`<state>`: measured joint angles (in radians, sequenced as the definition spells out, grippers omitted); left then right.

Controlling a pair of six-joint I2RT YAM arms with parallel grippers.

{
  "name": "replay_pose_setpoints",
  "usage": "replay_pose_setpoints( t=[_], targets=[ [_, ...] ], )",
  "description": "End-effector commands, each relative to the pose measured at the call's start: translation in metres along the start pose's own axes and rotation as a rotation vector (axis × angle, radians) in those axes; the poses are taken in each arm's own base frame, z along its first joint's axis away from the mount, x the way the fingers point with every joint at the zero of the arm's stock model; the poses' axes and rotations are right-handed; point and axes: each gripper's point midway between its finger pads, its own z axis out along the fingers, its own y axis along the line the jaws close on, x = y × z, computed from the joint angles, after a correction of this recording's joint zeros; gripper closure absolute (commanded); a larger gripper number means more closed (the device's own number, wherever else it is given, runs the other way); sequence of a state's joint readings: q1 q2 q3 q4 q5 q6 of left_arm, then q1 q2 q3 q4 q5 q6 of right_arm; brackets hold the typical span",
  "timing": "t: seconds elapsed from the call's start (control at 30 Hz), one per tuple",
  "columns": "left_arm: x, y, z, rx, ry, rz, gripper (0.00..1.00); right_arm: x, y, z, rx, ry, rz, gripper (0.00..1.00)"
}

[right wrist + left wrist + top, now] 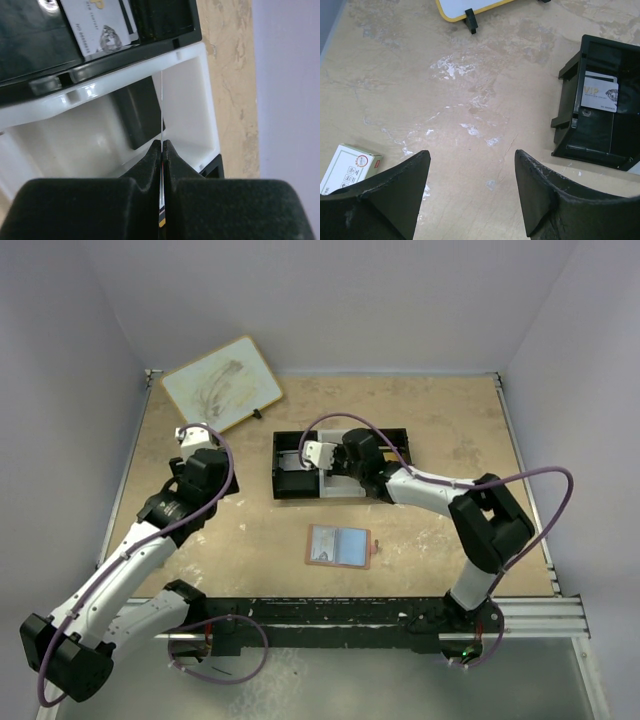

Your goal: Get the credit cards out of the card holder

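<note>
The card holder (340, 546) lies open on the table in front of the tray, its grey-blue inside facing up inside a brown rim. My right gripper (162, 143) (318, 458) is shut on a thin credit card (162, 105), seen edge-on. It hangs over the white middle compartment of the tray (207, 107). Another credit card (599, 91) (100, 25), light with a diamond print, lies flat in the tray's left black compartment. My left gripper (471, 155) (192, 440) is open over bare table left of the tray, with nothing between its fingers.
The black-white-black tray (285, 485) sits mid-table. A white board with a yellow-tan rim (222, 383) stands at the back left. A small white box (350, 167) lies near my left gripper. Walls close the table on three sides.
</note>
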<state>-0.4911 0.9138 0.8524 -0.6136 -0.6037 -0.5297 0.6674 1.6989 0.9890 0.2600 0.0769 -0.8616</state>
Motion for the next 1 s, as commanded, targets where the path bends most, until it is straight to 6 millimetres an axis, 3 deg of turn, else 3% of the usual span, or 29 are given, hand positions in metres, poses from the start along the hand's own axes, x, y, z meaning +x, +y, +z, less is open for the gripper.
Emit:
replay_pose_setpoints(
  t=[0.0,0.63,0.97],
  targets=[
    [-0.005,0.007,0.002,-0.037,-0.022,0.018,0.33,-0.007,-0.029,0.009,0.037,-0.023,-0.077,1.0],
    [-0.004,0.007,0.004,-0.044,-0.016,0.032,0.33,0.012,-0.024,0.056,-0.031,0.049,-0.151,0.98],
    [-0.002,0.006,0.005,-0.044,-0.006,0.04,0.34,0.023,-0.022,0.062,0.002,0.073,-0.142,0.95]
  ],
)
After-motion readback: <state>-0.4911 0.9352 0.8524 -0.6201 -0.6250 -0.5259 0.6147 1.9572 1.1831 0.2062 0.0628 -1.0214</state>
